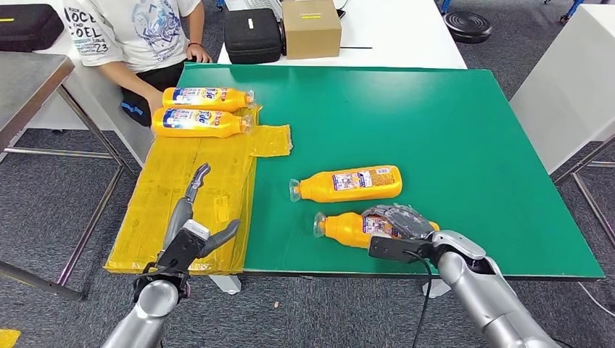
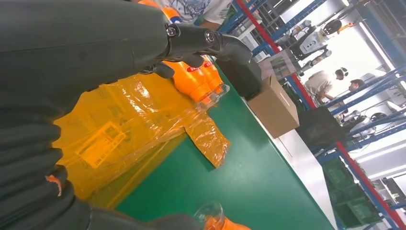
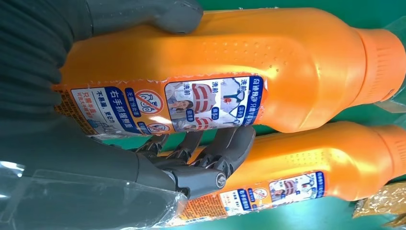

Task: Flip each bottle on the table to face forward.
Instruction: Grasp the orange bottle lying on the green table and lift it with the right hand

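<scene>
Head view: the near bottle lies on its side at the front edge of the green table, gripped around its body by the right hand, thumb over one flank and fingers curled under, while a second bottle is seen just behind it and the left hand is held empty over yellow film, fingers spread. The plastic is judged smooth, stiff and probably slippery, weight unclear, so the labelled mid-body is favoured for the roll.
</scene>
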You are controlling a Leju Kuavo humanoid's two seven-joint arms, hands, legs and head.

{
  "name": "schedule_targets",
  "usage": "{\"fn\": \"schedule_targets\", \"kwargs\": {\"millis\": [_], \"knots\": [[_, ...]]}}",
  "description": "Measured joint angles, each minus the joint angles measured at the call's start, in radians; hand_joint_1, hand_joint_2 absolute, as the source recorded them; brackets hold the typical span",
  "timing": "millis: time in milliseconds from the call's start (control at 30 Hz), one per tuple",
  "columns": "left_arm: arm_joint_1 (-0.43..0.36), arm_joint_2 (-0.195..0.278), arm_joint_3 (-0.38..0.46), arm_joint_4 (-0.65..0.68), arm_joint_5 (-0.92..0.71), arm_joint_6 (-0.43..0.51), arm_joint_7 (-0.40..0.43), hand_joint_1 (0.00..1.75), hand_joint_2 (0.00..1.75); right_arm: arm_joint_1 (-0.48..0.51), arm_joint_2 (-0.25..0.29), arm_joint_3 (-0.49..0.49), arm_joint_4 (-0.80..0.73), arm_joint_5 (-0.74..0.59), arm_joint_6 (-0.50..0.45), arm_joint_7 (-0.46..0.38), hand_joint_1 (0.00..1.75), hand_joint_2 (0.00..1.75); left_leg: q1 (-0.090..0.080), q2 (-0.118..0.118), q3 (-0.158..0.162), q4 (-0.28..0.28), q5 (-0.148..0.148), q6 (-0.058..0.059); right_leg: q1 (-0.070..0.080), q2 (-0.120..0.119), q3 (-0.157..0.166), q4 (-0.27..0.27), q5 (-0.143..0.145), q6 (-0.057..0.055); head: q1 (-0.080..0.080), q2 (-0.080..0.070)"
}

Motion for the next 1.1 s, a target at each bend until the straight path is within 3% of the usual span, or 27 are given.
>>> {"fn": "schedule_targets", "kwargs": {"millis": [267, 533, 667, 800, 933, 1100], "knots": [[0.002, -0.002, -0.006, 0.007, 0.038, 0.014, -0.012, 0.0, 1.75, 0.004, 0.045, -0.024, 0.015, -0.066, -0.136, -0.074, 1.75, 1.75, 0.0, 0.001, 0.0, 0.0, 0.0, 0.0, 0.0, 0.0, 0.0, 0.0, 0.0, 0.0, 0.0, 0.0], [0.021, -0.038, 0.032, 0.001, 0.212, 0.023, -0.043, 0.0, 1.75, 0.097, 0.2, -0.125, -0.153, -0.156, -0.266, -0.144, 1.75, 1.75, 0.002, 0.0, -0.001, -0.001, -0.001, -0.001, 0.002, 0.0, -0.002, 0.001, -0.001, -0.002, 0.0, 0.0], [0.023, -0.051, 0.046, 0.001, 0.328, -0.029, -0.048, 0.0, 1.75, 0.12, 0.266, -0.172, -0.214, -0.228, -0.298, -0.195, 1.75, 1.75, 0.001, 0.0, -0.002, -0.001, -0.001, -0.001, 0.001, 0.0, -0.002, 0.0, -0.001, -0.002, 0.0, 0.0], [0.021, -0.054, 0.047, 0.002, 0.488, -0.18, -0.007, 0.0, 0.0, 0.132, 0.313, -0.208, -0.24, -0.267, -0.314, -0.221, 1.75, 1.75, 0.001, 0.0, -0.002, 0.0, 0.0, -0.001, 0.0, 0.0, -0.002, 0.0, -0.001, -0.001, 0.0, 0.0], [0.016, -0.052, 0.043, 0.004, 0.636, -0.356, 0.04, 0.0, 0.0, 0.138, 0.351, -0.227, -0.243, -0.279, -0.325, -0.235, 1.75, 1.75, 0.001, 0.0, -0.002, 0.0, -0.001, -0.001, 0.0, 0.0, -0.002, 0.0, -0.001, -0.001, 0.0, 0.0], [0.009, -0.043, 0.017, 0.005, 0.668, -0.47, 0.06, 0.0, 0.0, 0.136, 0.392, -0.23, -0.227, -0.289, -0.312, -0.246, 1.75, 1.75, 0.001, 0.001, -0.002, -0.001, -0.001, -0.001, 0.001, 0.0, -0.002, 0.0, -0.001, -0.002, 0.0, 0.0]]}}
